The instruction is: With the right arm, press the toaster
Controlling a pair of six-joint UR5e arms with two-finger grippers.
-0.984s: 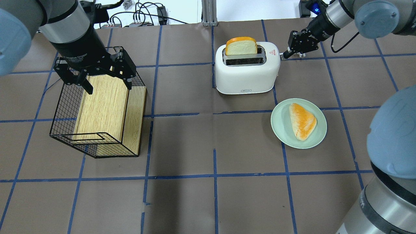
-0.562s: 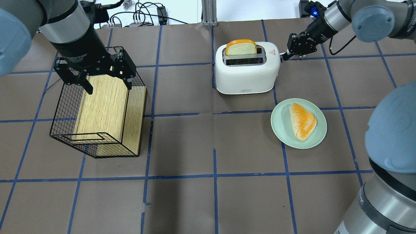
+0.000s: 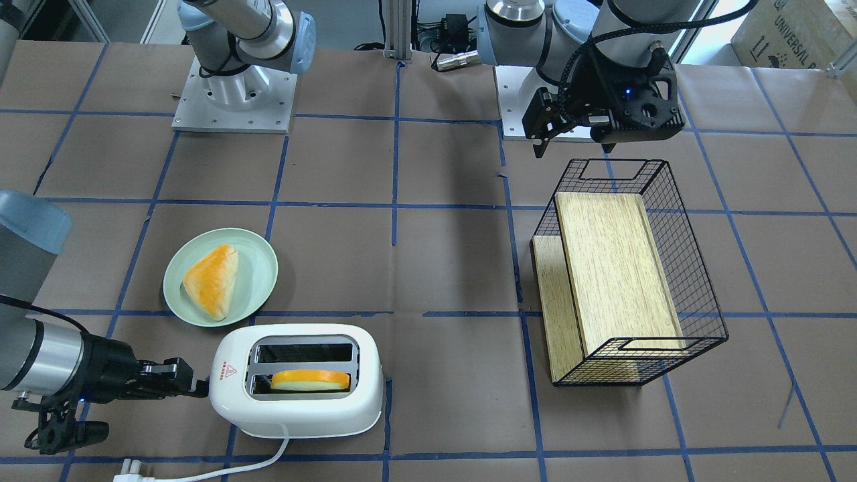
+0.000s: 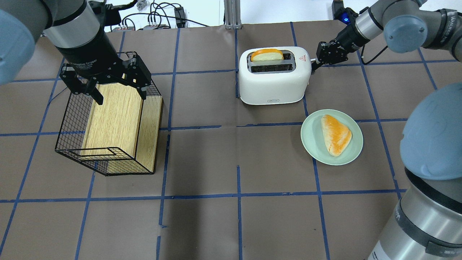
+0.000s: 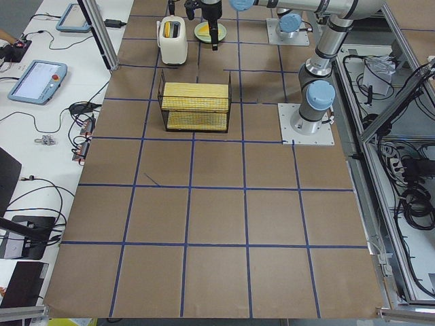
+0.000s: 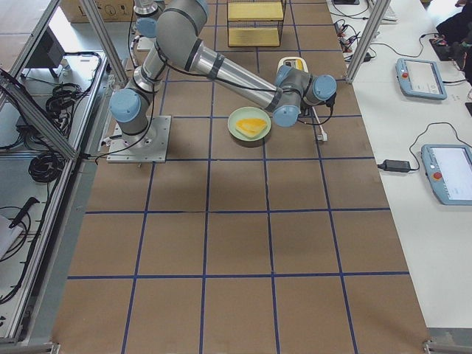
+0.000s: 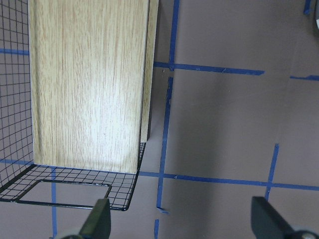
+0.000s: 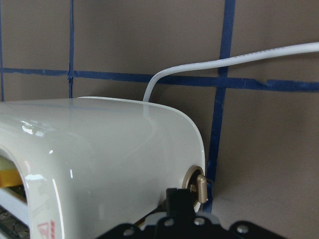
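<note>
Brown paper crossed with blue tape covers the table. The toaster stands on its far side from the robot, toward the robot's right and near the plate. We see the right claw with its fingers drawn together to one point, touching the toaster's end wall. The left claw hangs wide apart over the wire basket, gripping nothing.

The slice sits low in its slot, so we judge the press to be near its bottom. Our worry is the slim tip. It could slip off the lever, which we cannot see beneath it, and let the slice spring up. It could also lean sideways and shove the light toaster along the paper.

The right wrist view gives us the small knob just beside the tip, where it might snag; overhead hides it. That view also shows the cord leaving the toaster. Both the front-facing view and the right view show the plug lying loose.
</note>
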